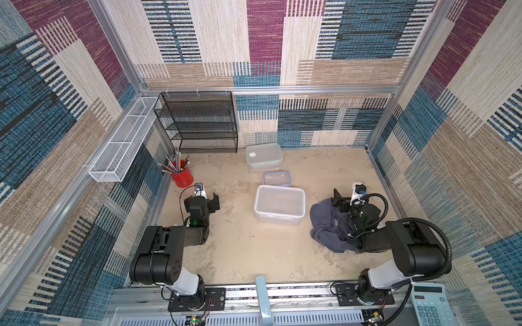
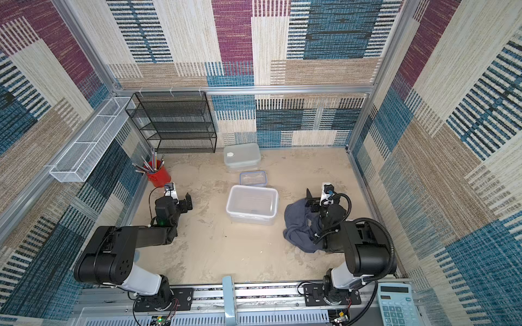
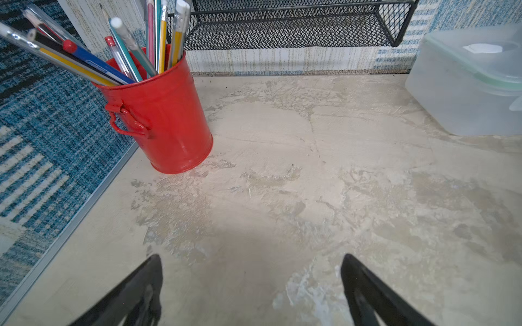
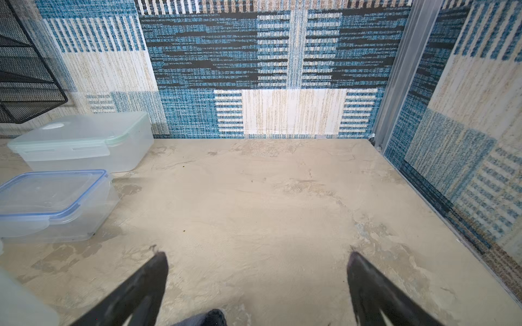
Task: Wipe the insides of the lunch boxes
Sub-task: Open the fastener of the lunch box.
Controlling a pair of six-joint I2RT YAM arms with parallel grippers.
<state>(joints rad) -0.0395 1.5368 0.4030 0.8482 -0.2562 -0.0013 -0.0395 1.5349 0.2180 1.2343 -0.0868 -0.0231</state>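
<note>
Large lunch box (image 1: 279,204) sits mid-table, long side facing the robot, and just behind it is the small lunch box (image 1: 276,178) with its blue-rimmed lid clipped on. Further back, near the rear wall, is the medium lunch box (image 1: 264,156) with its green-rimmed lid shut. To the right of the large one, a grey-blue cloth (image 1: 324,223) lies crumpled on the table (image 1: 248,254), partly under the right arm. The right gripper (image 4: 257,255) hovers above the cloth's far edge, jaws spread wide with only bare tabletop between them. Over on the other side, the left gripper (image 3: 251,258) is also wide apart and holding nothing. It points toward the red cup (image 3: 166,118) of pencils in the left rear corner, below the black mesh shelf (image 1: 197,121).
</note>
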